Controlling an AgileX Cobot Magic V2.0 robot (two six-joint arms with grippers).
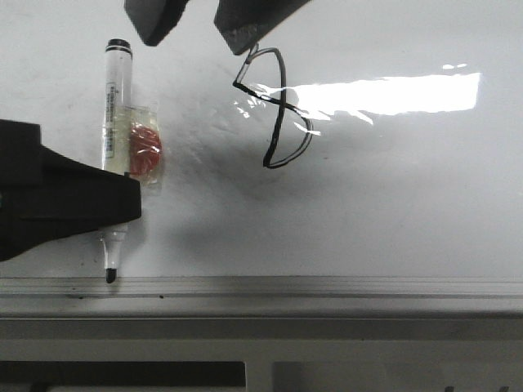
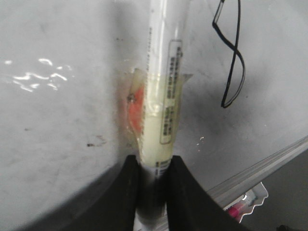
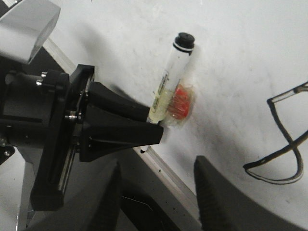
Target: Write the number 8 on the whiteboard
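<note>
A thin black number 8 (image 1: 279, 110) is drawn on the glossy whiteboard (image 1: 392, 212), lopsided, with an angular upper loop. My left gripper (image 1: 114, 208) is shut on a white marker pen (image 1: 116, 106) with a black end cap and an orange lump taped to its side (image 1: 145, 149). The pen's black tip (image 1: 109, 276) rests at the board's near edge rail. The same pen (image 2: 163, 72) and number 8 (image 2: 232, 57) show in the left wrist view. My right gripper (image 1: 200, 24) hangs open above the figure's top, holding nothing; in its own view it (image 3: 159, 192) sits over the rail.
A grey metal edge rail (image 1: 327, 287) runs along the whiteboard's near side, with the table frame below it. Bright glare (image 1: 384, 94) lies across the board right of the figure. A small pink-capped item (image 2: 238, 209) lies beyond the rail in the left wrist view.
</note>
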